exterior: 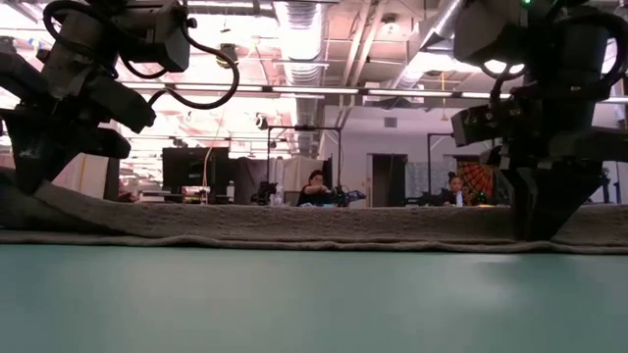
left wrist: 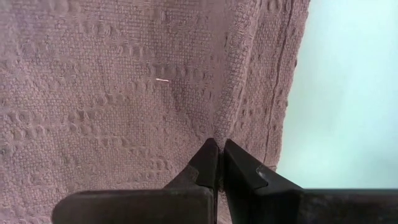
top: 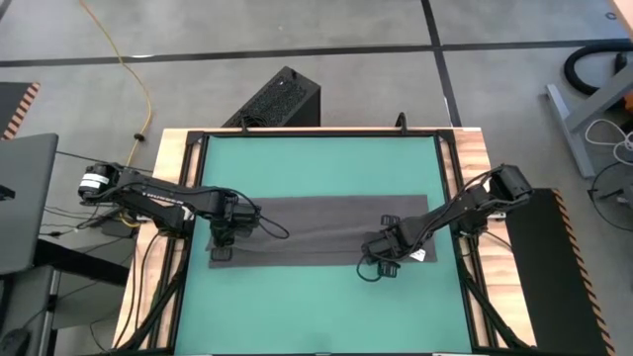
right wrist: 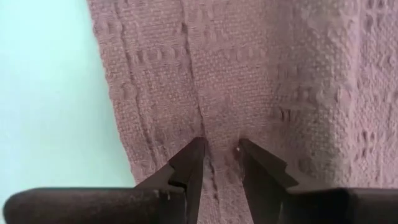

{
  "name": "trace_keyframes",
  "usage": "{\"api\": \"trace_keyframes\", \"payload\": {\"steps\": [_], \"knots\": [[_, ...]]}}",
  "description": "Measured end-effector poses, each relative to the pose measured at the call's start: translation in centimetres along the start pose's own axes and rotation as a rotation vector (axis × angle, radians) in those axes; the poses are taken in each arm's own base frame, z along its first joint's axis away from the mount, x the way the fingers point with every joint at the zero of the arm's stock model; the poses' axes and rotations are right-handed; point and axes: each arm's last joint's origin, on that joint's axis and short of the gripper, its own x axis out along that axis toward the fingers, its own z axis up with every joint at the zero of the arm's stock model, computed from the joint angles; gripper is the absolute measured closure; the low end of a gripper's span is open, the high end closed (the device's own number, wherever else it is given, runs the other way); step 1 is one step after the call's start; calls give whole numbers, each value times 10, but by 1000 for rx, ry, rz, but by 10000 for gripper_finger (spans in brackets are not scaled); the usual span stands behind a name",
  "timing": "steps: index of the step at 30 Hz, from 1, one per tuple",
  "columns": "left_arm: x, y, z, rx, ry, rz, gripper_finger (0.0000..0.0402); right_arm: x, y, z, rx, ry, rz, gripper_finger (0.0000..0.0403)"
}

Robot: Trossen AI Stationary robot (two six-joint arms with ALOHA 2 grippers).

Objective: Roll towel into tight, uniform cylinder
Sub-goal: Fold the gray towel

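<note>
The dark grey towel (top: 316, 229) lies spread as a long band across the green mat (top: 316, 163), with a small white tag (top: 419, 255) at its near right corner. My left gripper (top: 223, 240) points down over the towel's left end, near the near edge, and is shut on cloth. My right gripper (top: 388, 259) points down over the right end by the same edge, with its fingers part open. In the low view the towel (exterior: 314, 224) rises slightly toward my left gripper (exterior: 34, 172), while my right gripper (exterior: 540, 230) stands on it. My left gripper pinches a small raised ridge of the towel (left wrist: 216, 127) between its shut fingertips, close to the hemmed edge (left wrist: 283, 106). The fingers come from above. The cloth around it lies on the mat, slightly lifted at this end. My right gripper has its fingertips (right wrist: 193, 155) down on the towel from above, still part open beside the hemmed edge (right wrist: 121, 106). Small creases run out from both tips. The towel around it lies flat on the mat.
The wooden table frame (top: 178, 148) borders the mat. A black box (top: 277, 99) stands on the floor beyond the far edge. Bare mat (top: 316, 307) lies on the far side of the towel and more on the near side. People sit far off in the room (exterior: 316, 186).
</note>
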Motion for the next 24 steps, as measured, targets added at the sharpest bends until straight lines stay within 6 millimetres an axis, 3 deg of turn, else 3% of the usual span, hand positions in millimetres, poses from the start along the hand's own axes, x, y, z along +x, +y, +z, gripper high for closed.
{"api": "trace_keyframes", "payload": {"steps": [24], "knots": [[1,-5,-1,19,6,2,401,-8,2,8,-58,-4,2,298]]}}
